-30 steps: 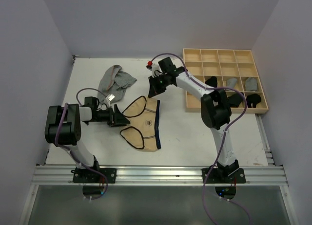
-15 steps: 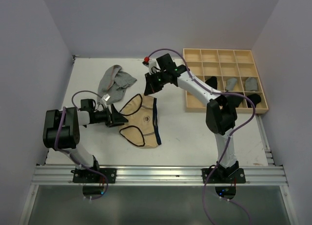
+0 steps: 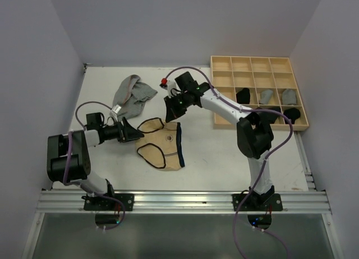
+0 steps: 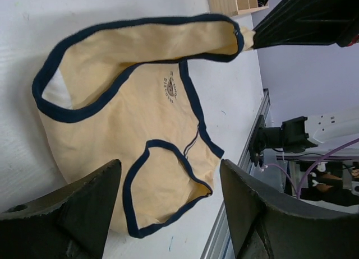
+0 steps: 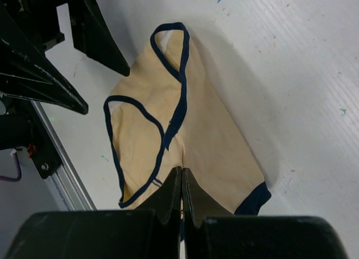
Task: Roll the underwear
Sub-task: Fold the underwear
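1. Tan underwear (image 3: pixel 162 144), dark blue trim. You have it near the middle of the worktop (image 3: pixel 216 155), between the two arms. Most of it lies flat and spread. In the left wrist view both leg openings and a small printed mark on the front are visible.
2. Right gripper (image 3: pixel 170 116). Your right arm reaches from the far side down to the far edge of the tan underwear. In the right wrist view its jaws are pressed together and pinch the trimmed edge of the cloth. In the left wrist view a dark finger meets the side edge by a leg opening.
3. Left gripper (image 3: pixel 137 133). It sits low over the worktop at the left edge of the tan underwear, pointing toward it. Its jaws stand wide apart and hold nothing. In its own wrist view the garment fills the gap between the two fingers (image 4: pixel 64 211).
4. Grey underwear (image 3: pixel 133 96). You have one crumpled light grey piece on the far left part of the worktop, beyond the left gripper. It lies apart from the tan one.
5. Wooden grid tray (image 3: pixel 251 58). It stands at the far right of the worktop.
6. Bundled garments, inside the tray. There is a black one (image 3: pixel 243 95) and two grey ones (image 3: pixel 266 95) in the middle row. Another black one (image 3: pixel 291 113) lies in the near row, where the right arm hides some of the cells.
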Controlling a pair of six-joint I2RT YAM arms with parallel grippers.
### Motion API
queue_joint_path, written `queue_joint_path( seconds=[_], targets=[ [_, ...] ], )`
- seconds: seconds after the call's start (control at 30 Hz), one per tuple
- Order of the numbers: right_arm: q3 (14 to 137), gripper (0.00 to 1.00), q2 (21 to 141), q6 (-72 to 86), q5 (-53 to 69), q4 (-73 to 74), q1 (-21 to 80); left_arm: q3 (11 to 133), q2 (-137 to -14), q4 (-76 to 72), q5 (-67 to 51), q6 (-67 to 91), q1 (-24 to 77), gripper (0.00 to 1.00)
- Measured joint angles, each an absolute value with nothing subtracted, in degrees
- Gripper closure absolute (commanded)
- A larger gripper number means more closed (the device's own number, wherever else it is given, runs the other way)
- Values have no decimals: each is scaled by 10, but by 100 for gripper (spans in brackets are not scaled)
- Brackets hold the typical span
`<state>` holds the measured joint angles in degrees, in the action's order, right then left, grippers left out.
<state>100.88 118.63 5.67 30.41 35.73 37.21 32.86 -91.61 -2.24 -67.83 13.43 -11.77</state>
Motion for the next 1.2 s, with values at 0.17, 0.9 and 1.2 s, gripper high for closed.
queue_joint_path(
  seconds=[0.17, 0.9, 1.2],
  targets=[
    [999, 100, 1150, 52, 298, 361, 389, 332, -874, 1, -696, 109, -148, 25],
    [882, 100, 1066, 29, 275, 357, 467, 354, -872, 91, -718, 63, -244, 25],
    [841, 100, 1047, 12, 274, 357, 506, 354, -872, 99, -717, 62, -245, 24]
  ],
)
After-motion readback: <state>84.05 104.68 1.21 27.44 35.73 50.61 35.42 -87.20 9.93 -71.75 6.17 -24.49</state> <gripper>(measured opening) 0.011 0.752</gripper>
